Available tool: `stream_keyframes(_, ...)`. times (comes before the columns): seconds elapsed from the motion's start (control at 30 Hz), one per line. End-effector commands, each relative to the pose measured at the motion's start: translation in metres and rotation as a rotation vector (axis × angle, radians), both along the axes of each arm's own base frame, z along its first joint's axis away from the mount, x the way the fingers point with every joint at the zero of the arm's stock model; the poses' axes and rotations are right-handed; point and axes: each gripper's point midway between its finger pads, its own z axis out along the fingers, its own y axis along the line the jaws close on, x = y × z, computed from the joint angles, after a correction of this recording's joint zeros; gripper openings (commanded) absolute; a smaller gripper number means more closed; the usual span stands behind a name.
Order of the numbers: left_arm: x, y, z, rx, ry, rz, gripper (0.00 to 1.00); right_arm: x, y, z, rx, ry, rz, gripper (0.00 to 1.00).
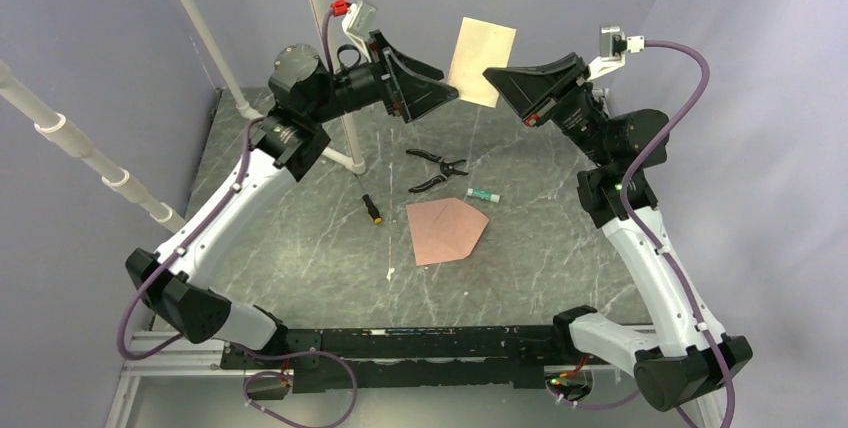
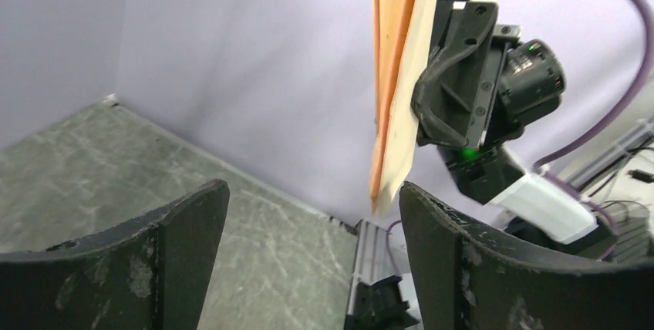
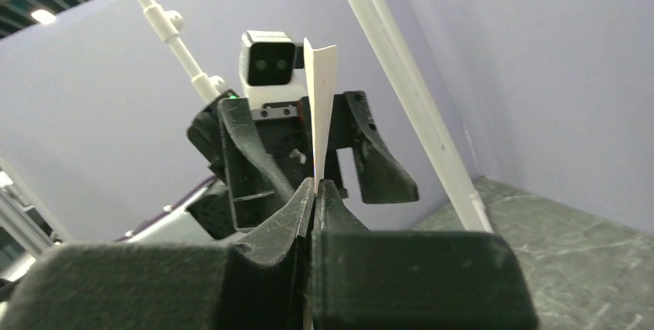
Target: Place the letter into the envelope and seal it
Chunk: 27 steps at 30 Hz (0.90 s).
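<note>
The letter (image 1: 481, 60), a plain pale tan sheet, hangs upright in the air above the back of the table. My right gripper (image 1: 493, 79) is shut on its lower right corner; in the right wrist view the sheet (image 3: 318, 106) stands edge-on out of the closed jaws (image 3: 315, 185). My left gripper (image 1: 450, 94) is open at the sheet's lower left corner. In the left wrist view the letter's corner (image 2: 397, 75) hangs just inside the right finger (image 2: 312, 191), not gripped. The pinkish envelope (image 1: 446, 230) lies flat on the table, its pointed flap open to the right.
Black pliers (image 1: 437, 169) and a small tube (image 1: 482, 194) lie just behind the envelope. A short black tool (image 1: 371, 209) lies to its left, with a white scrap (image 1: 390, 274) nearer the front. A white pole (image 1: 330, 48) stands behind the left arm.
</note>
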Motion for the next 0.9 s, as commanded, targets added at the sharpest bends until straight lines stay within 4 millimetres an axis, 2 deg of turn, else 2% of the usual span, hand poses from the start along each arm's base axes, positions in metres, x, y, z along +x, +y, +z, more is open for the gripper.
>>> stream_keyframes(0.0,-0.019,-0.008,0.033,-0.147,0.01,-0.151,0.81,-0.013,0.0,0.02,0.085,-0.043,0.054,0.0)
stream_keyframes(0.17,-0.02,-0.013,0.033,-0.137,0.02,-0.191,0.54,-0.012,0.002,0.014,0.09,-0.03,0.07,0.0)
stream_keyframes(0.3,-0.027,-0.015,0.033,-0.131,-0.001,-0.225,0.25,-0.011,0.003,0.013,0.077,-0.039,0.066,0.0)
stream_keyframes(0.43,-0.034,-0.012,0.034,-0.122,-0.042,-0.239,0.04,-0.007,0.004,0.009,0.046,-0.03,0.051,0.0)
stream_keyframes(0.5,-0.038,-0.011,0.034,-0.116,-0.063,-0.245,0.04,-0.005,0.003,0.006,0.04,-0.026,0.038,0.0)
stream_keyframes(0.53,-0.04,-0.01,0.034,-0.114,-0.076,-0.25,0.13,-0.004,0.003,0.005,0.039,-0.022,0.033,0.0)
stream_keyframes(0.6,-0.043,-0.009,0.033,-0.109,-0.088,-0.256,0.43,-0.004,0.003,0.004,0.043,-0.022,0.03,0.0)
stream_keyframes(0.63,-0.045,-0.008,0.035,-0.114,-0.096,-0.257,0.54,-0.004,0.002,0.004,0.047,-0.019,0.032,0.0)
stream_keyframes(0.7,-0.047,-0.007,0.036,-0.125,-0.102,-0.265,0.65,-0.005,0.003,0.005,0.054,-0.021,0.039,0.0)
stream_keyframes(0.77,-0.049,-0.007,0.039,-0.14,-0.104,-0.281,0.65,-0.007,0.004,0.006,0.06,-0.022,0.054,0.0)
stream_keyframes(0.87,-0.049,-0.01,0.039,-0.147,-0.092,-0.307,0.48,-0.007,0.006,0.004,0.061,-0.015,0.071,0.0)
